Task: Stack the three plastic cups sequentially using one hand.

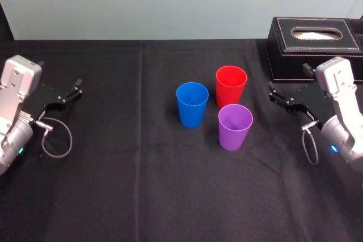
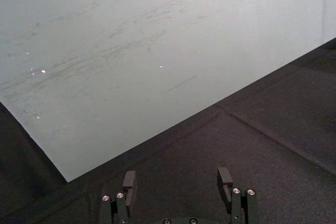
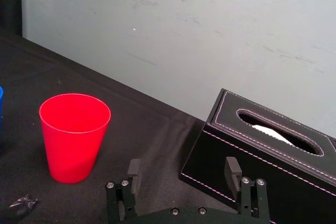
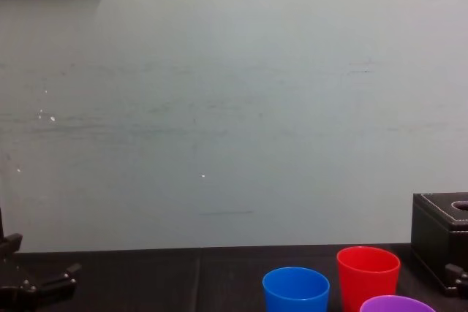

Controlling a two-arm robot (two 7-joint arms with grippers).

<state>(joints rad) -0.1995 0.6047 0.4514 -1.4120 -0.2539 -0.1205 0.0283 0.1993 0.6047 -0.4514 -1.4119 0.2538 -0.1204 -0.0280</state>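
Red cup (image 1: 231,86), blue cup (image 1: 191,103), purple cup (image 1: 235,126): smooth tapered tumblers, upright, clustered mid-table, near but apart. Wide black cloth (image 1: 130,185) underneath. Left gripper (image 1: 75,89) far left, right gripper (image 1: 289,80) beside black box (image 1: 315,49); both jaws spread, empty

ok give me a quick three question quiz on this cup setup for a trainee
1. True or false: the red cup, purple cup and blue cup all stand upright on the black cloth, none inside another.
2. Which cup is farthest to the robot's left? A red, B blue, C purple.
3. The left gripper sits at the left side of the table and the right gripper sits beside the black box. How do their jaws stand, and what do they hold?

Key: 1 true. 2 B. 3 both open, holding nothing.
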